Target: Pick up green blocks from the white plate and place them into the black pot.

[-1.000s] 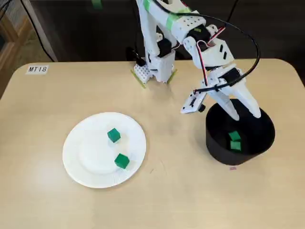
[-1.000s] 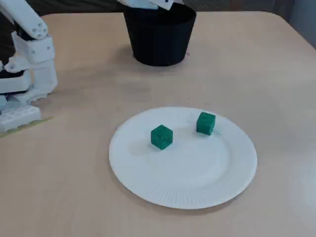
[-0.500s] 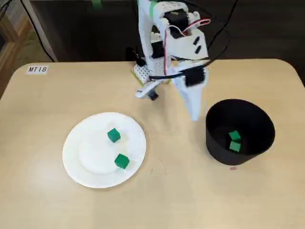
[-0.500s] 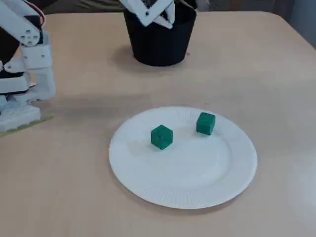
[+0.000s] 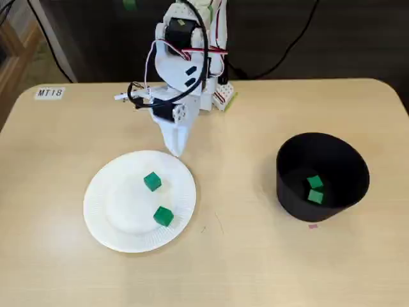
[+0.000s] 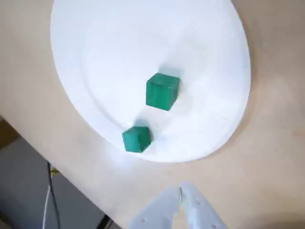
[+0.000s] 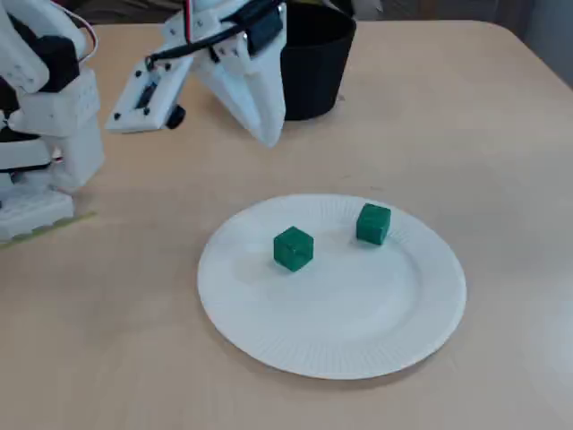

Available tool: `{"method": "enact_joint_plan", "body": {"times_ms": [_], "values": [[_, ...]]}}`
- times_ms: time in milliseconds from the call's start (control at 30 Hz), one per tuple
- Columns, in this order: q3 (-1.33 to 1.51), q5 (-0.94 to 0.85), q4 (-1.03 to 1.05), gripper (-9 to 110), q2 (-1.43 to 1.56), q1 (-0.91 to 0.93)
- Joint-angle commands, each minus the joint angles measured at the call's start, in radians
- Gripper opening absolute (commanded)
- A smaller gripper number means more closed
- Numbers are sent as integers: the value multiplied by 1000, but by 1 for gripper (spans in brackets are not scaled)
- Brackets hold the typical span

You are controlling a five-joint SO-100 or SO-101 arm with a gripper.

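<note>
The white hand points down over the table. Its two fingers are pressed together at the tips. There is nothing between them. In the wrist view the fingers meet in a point at the bottom of the picture. In a fixed view the hand hangs near the far edge of the plate and does not touch it.

The white plate lies flat on the table, on the left side of a fixed view. Two green blocks are on it, a little apart from each other. The upper block is the one nearer the hand. The lower block is nearer the front edge of the plate. In the other fixed view the upper block is close to the middle of the plate, and the lower block is to its right. The wrist view looks down at the plate too. There the upper block is by the rim and the lower block is further in.

The black pot stands upright on the right side of the table, well apart from the plate. Two more green pot blocks lie at its bottom, touching each other.

A small white label is stuck on the table's far left corner.
</note>
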Motion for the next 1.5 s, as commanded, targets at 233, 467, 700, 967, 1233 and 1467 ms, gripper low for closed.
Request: {"method": "enact_joint_plan", "body": {"times_ms": [233,467,700,967,1233,1467], "values": [[-60,-110,78,23,-156,103],[-114,-201,74,25,-291,140],[-282,-321,61,28,-477,144],[-334,-339,71,29,-583,147],[-351,-331,23,28,-649,133],[-362,-301,-64,24,-715,101]]}}
